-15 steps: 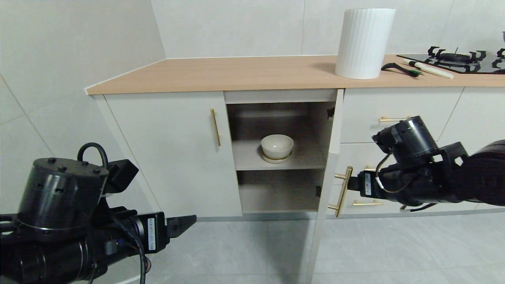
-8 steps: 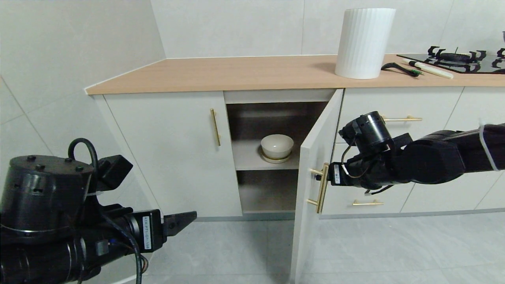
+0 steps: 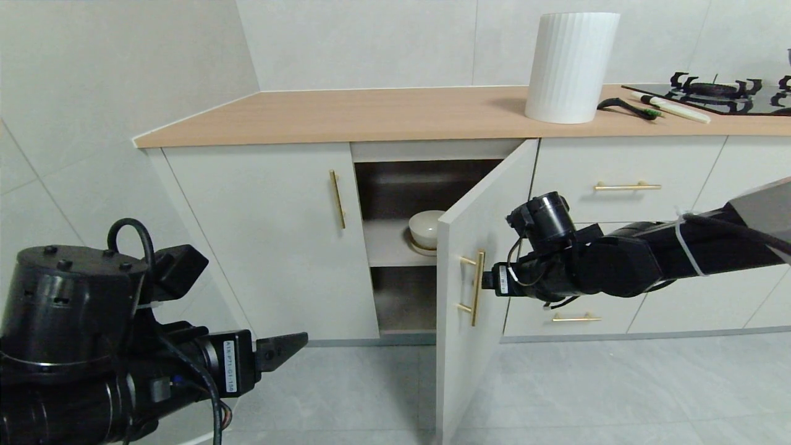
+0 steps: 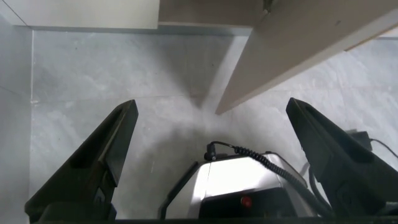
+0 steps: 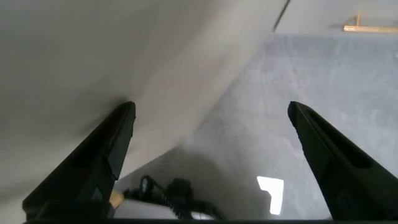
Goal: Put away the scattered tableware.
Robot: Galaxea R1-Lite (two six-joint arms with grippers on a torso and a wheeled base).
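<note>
Where it touches the door handle (image 3: 475,306), the right gripper (image 3: 486,285) gapes wide

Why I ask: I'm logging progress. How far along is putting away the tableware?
Done: the pale ceramic bowl sits on the upper cabinet shelf. In hand: the right gripper, fingers open, is at the gold bar handle of the white cabinet door, which stands roughly half open. Left: shutting that door fully. The left gripper hangs open and empty, low over the grey floor.
</note>
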